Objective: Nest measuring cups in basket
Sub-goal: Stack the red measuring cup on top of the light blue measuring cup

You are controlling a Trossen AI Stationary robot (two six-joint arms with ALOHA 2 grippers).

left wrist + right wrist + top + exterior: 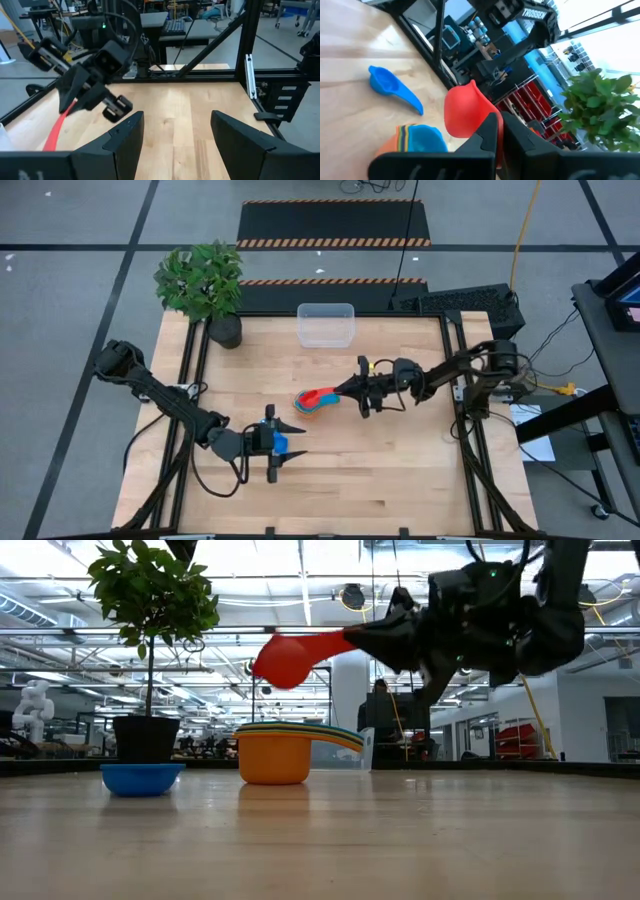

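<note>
A red measuring cup [285,660] hangs in the air with my right gripper [350,640] shut on it, just above a nested stack of measuring cups [280,752]. The stack's orange outer cup stands on the table near its middle [310,408]. A blue cup [140,778] rests on its base on the table, below my left gripper [290,444]. That gripper stands open above the table [177,125] with nothing between its fingers. The clear basket [325,325] stands at the table's far edge. My right gripper pinches the red cup's flat handle [330,640] near its free end between its two shut fingers [487,131]. The fingers come roughly level from the table's right side, along the handle. The cup is lifted clear, tilted, its bowl lower than the handle, over the stack.
A potted green plant [205,280] stands at the table's far left corner, left of the basket. Dark frame rails [455,380] run along the table's left and right sides. Bare wood lies in front of the stack and at the near right.
</note>
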